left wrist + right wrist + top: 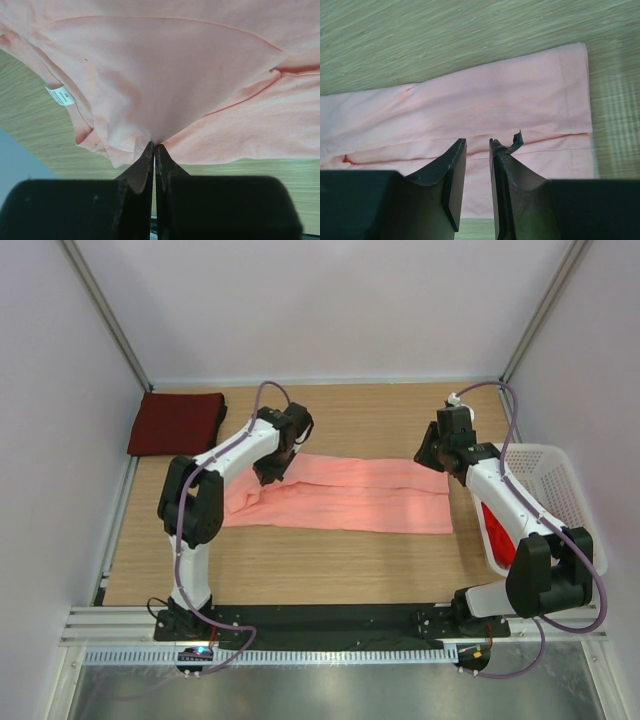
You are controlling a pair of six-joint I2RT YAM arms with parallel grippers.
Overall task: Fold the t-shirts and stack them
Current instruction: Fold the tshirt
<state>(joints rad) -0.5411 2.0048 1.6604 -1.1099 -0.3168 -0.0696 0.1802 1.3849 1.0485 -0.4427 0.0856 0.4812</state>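
My L pincer [154, 145] was clenched on the salmon-pink tee [350, 498]. Its tips pinched a fold near the tee's L end, so the cloth rose in a small tent around them. A white label [60, 95] showed on the tee near that pinch. The tee lay as a long folded strip on the wooden table [330, 570], stretched btwn my two arms. My R pincer [476, 142] hung over the tee's R end, by the hemmed edge, jaws parted w/ a narrow gap & nothing in them. Whether its tips touched the cloth I couldn't tell from the wrist view. The maroon tee [177, 423] lay folded well beyond the pink tee's L end, toward the far side. The red tee [500, 535] sat in the white basket [560, 475], just off the pink tee's R end.
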